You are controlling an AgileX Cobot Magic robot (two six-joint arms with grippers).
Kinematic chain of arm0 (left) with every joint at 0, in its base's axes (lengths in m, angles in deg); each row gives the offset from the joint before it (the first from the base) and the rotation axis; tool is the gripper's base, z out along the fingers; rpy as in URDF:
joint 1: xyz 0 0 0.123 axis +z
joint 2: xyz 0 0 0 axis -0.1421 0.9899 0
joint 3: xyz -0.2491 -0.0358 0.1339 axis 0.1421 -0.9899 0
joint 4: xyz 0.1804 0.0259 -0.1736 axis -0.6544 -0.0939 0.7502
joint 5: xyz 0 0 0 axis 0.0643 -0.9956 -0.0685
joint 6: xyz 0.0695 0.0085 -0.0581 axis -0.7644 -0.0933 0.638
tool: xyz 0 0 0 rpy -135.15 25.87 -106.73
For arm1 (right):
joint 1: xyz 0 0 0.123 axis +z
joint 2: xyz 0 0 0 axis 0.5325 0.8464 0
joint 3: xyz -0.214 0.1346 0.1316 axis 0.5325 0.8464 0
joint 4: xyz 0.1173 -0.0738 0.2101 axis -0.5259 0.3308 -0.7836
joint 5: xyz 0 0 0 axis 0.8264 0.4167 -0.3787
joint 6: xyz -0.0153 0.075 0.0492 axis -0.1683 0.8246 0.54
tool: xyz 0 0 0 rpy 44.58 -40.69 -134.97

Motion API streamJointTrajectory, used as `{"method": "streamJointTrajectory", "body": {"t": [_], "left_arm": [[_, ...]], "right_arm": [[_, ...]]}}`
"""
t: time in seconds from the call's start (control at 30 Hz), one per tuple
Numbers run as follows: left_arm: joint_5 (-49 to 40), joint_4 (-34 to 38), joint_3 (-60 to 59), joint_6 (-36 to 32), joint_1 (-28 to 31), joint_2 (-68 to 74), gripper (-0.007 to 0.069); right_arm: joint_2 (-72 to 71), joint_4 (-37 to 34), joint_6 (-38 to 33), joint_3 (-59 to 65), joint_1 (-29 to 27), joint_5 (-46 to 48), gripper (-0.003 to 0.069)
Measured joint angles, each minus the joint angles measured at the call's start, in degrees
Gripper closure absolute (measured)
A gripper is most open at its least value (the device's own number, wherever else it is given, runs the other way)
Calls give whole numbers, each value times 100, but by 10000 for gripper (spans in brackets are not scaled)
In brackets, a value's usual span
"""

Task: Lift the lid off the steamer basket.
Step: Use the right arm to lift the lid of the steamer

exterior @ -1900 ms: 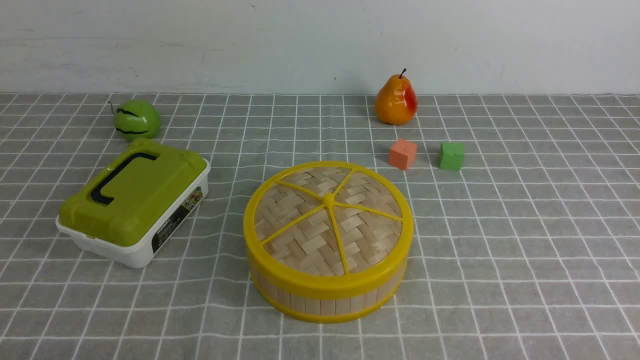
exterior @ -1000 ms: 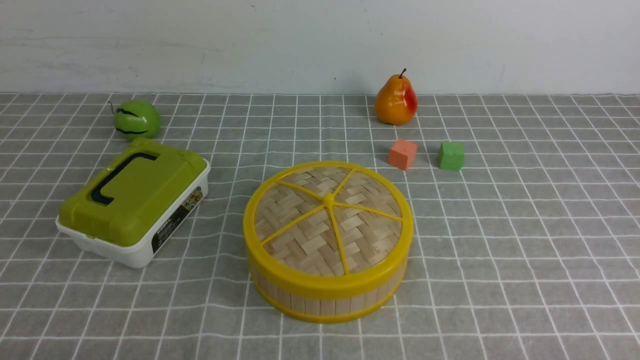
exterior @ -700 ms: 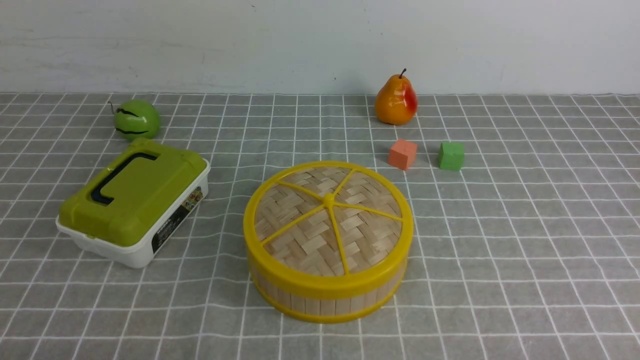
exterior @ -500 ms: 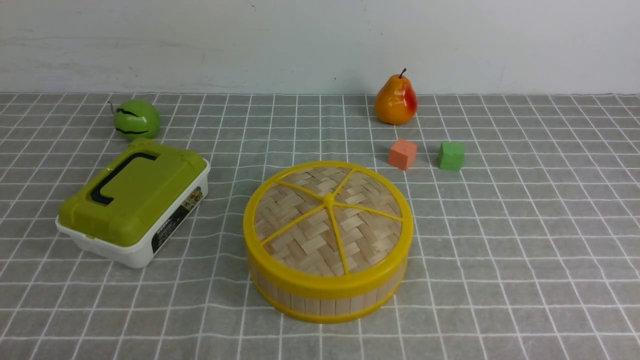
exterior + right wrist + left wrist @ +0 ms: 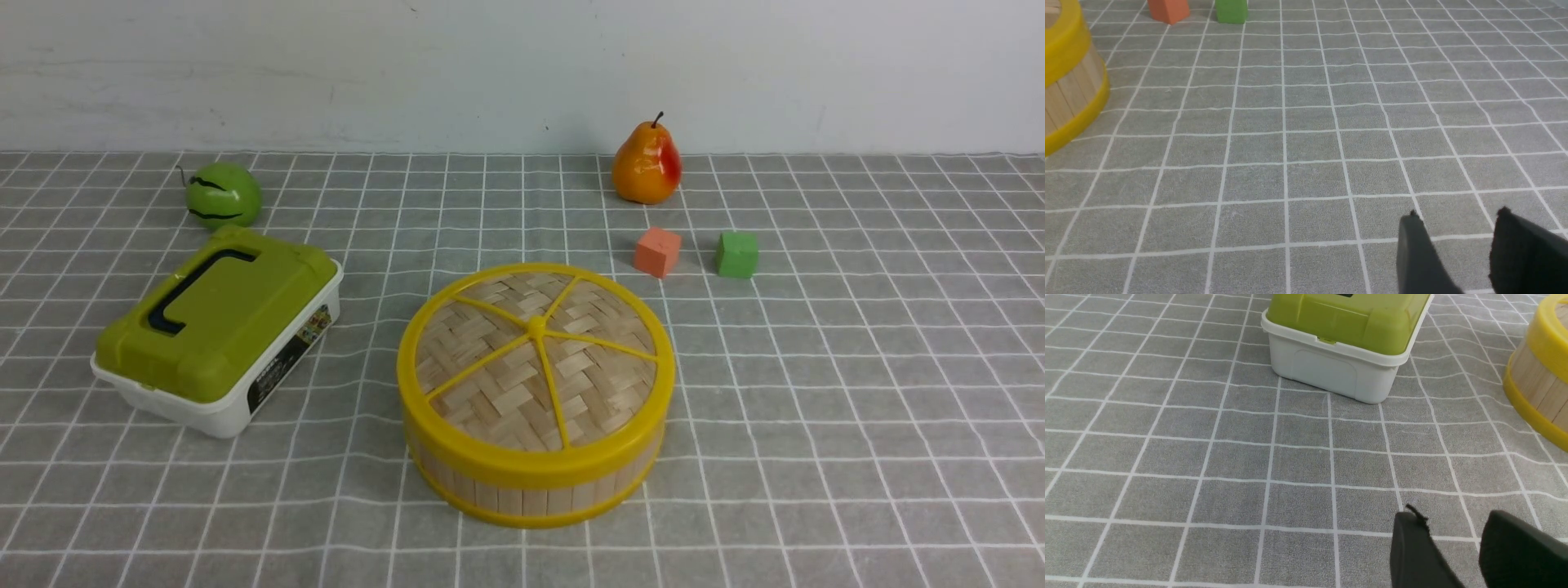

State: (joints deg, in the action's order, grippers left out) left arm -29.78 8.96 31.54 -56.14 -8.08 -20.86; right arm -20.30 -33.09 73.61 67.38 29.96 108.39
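1. Steamer basket: one. It serves as the dial centre for the front-view bearings below.
2. Lid: one, woven, with a yellow rim.
3. Rectangular box: one, white with a green top, at 9 o'clock.
4. Fruit: two in total. One green round fruit with dark stripes at 10 o'clock and one pear at 1 o'clock.
5. Cubes: two in total. One orange cube at 1 o'clock and one green cube at 2 o'clock.
6. Grippers: two, the left gripper and the right gripper. Each shows two dark fingers in its own wrist view.
7. Checked grey cloth: one.
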Motion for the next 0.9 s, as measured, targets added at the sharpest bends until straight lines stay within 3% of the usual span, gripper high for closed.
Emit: {"method": "streamJointTrajectory", "body": {"t": [0.27, 0.37, 0.43, 0.53, 0.57, 0.6, 0.67, 0.77, 0.9], "left_arm": [[0, 0, 0, 0, 0, 0, 386], [0, 0, 0, 0, 0, 0, 386], [0, 0, 0, 0, 0, 0, 386], [0, 0, 0, 0, 0, 0, 386], [0, 0, 0, 0, 0, 0, 386], [0, 0, 0, 0, 0, 0, 386], [0, 0, 0, 0, 0, 0, 386], [0, 0, 0, 0, 0, 0, 386], [0, 0, 0, 0, 0, 0, 386]], "right_arm": [[0, -17, 0, 0, 0, 0, 418], [0, -355, 0, 0, 0, -12, 418], [0, -801, 76, 0, 0, -50, 418], [0, -2494, 813, 26, 0, -137, 418], [0, -2494, 813, 32, 0, -137, 418], [0, -3487, 1247, 44, 0, -145, 418], [0, -4292, 1481, 44, 0, -184, 418], [0, -4671, 1468, 44, 0, -306, 418], [0, -4674, 1146, 44, 0, -437, 418]]}}
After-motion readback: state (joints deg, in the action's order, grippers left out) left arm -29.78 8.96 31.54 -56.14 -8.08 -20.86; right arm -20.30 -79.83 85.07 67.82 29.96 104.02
